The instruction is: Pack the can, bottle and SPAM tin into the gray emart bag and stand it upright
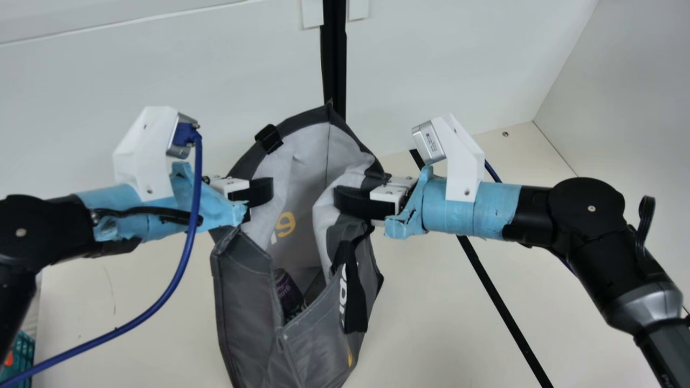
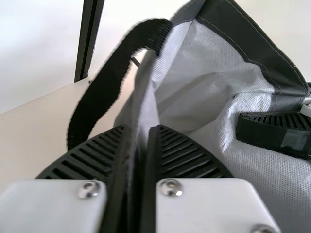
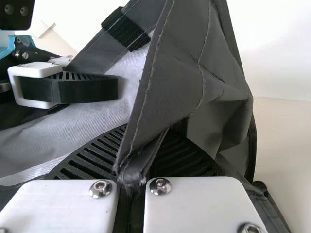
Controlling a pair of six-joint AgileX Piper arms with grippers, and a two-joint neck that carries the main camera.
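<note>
The gray emart bag [image 1: 245, 307] stands open-mouthed at the middle of the main view, and a dark purple can [image 1: 288, 293] lies low inside it. My left gripper [image 1: 261, 194] holds the bag's left rim; in the left wrist view the left gripper [image 2: 141, 145] is shut with the bag's wall [image 2: 148, 92] pinched between its fingers. At the right rim is my right gripper [image 1: 350, 199], one finger inside the mouth. In the right wrist view the right gripper [image 3: 138, 165] is shut on a folded edge of the bag [image 3: 180, 73]. The bottle and SPAM tin cannot be made out.
White panels [image 1: 161, 70] with a black upright post [image 1: 334, 59] stand behind the bag. A black strip [image 1: 501, 307] runs along the cream table [image 1: 431, 323] at the right. A green crate [image 1: 22, 355] is at the lower left, and a blue cable [image 1: 178, 280] hangs from the left arm.
</note>
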